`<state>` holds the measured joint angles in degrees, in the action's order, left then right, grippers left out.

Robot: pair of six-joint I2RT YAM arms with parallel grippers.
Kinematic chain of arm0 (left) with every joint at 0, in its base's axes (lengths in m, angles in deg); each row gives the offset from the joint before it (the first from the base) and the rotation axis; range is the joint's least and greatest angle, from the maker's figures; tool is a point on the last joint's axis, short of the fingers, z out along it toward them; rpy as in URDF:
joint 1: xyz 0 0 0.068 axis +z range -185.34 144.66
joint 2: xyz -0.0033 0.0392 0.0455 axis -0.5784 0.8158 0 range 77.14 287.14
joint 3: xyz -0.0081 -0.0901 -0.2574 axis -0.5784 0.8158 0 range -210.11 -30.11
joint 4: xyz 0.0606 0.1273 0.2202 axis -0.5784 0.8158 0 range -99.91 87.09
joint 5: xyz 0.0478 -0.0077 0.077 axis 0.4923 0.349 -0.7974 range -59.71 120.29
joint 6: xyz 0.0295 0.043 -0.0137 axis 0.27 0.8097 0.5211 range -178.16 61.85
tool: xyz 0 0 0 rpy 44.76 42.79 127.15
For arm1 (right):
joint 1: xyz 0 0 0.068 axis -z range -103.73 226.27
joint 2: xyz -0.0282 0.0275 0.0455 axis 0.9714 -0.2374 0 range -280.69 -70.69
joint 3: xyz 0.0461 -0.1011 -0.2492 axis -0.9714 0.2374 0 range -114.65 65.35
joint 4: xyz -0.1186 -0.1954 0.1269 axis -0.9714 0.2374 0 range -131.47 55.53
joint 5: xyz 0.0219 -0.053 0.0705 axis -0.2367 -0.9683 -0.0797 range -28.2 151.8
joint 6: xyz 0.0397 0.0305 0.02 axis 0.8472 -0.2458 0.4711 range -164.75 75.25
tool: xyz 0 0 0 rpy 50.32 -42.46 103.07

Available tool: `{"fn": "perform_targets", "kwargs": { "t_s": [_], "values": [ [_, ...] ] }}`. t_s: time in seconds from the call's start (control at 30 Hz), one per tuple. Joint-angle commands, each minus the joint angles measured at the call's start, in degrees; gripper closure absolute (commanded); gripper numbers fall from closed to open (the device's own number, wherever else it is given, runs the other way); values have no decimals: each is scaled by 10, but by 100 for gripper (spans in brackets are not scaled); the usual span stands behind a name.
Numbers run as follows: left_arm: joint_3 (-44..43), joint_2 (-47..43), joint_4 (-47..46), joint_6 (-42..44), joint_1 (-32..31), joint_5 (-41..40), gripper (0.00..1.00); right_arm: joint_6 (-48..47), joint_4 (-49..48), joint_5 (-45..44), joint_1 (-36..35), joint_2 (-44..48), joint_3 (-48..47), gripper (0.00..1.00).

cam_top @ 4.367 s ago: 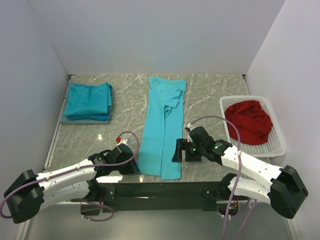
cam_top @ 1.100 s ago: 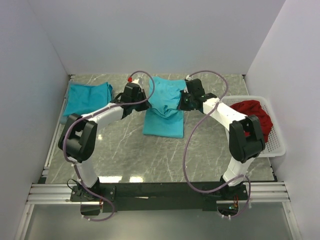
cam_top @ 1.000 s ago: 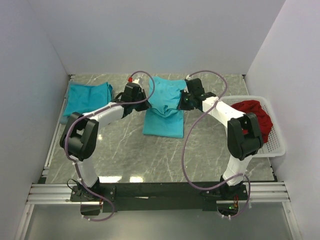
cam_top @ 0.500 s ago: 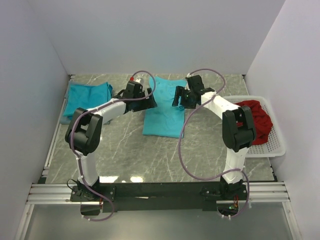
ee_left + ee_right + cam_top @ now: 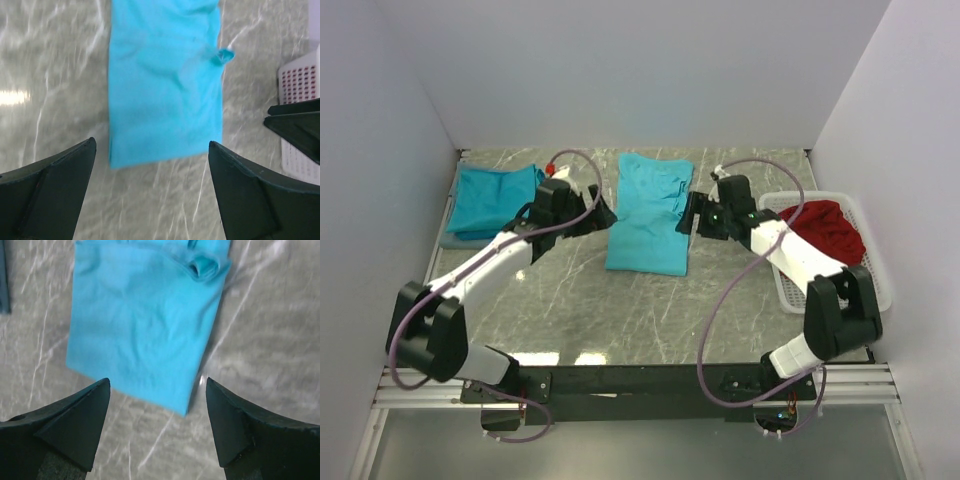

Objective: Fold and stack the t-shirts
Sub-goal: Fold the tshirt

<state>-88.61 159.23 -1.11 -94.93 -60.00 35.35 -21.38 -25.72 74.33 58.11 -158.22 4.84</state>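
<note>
My left pincer point(image 5: 601, 215) hangs spread wide, with nothing between its fingers point(image 5: 50, 195) but bare marble table point(image 5: 570, 310) and the near hem of a t-shirt. My right pincer point(image 5: 689, 213) is spread just as wide and is also empty. The two face each other across the folded t-shirt point(image 5: 648, 215), which lies flat on the table between them. It is close to both and touched by neither.

Seen from my left pincer, the shirt point(image 5: 165, 95) lies ahead and below as a rough rectangle. A small bunched tuck point(image 5: 222, 56) pokes out of the edge on my right pincer's side. The dark fingers of that right pincer point(image 5: 295, 125) show past that edge, with the white basket point(image 5: 300, 85) behind them.

From my right pincer point(image 5: 157, 435) the same shirt point(image 5: 145, 335) sits ahead of the fingertips, tilted, with the tuck at its far corner.

The stack of folded t-shirts point(image 5: 495, 200) lies behind my left pincer on its outer side, well apart, on a grey sheet point(image 5: 470, 241). A red cloth point(image 5: 825, 232) sits heaped in the basket, just outside my right pincer.
</note>
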Motion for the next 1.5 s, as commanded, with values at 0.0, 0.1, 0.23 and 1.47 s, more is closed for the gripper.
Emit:
{"fn": "perform_targets", "kwargs": {
  "t_s": [0.0, 0.1, 0.23, 1.47],
  "values": [
    [71, -48, -22, -38, 1, 25, 1, 18, -38, 24, -7, 58, 67, 16],
    [121, -65, -40, -55, 1, 66, 1, 25, -46, 31, -20, 87, 114, 16],
    [188, -77, -119, -76, -3, 99, 1, 37, -63, 37, -33, 97, 153, 16],
    [146, 149, -149, -83, -21, 63, 99, 87, -143, 61, -57, -10, 223, 67]
  ]
}}
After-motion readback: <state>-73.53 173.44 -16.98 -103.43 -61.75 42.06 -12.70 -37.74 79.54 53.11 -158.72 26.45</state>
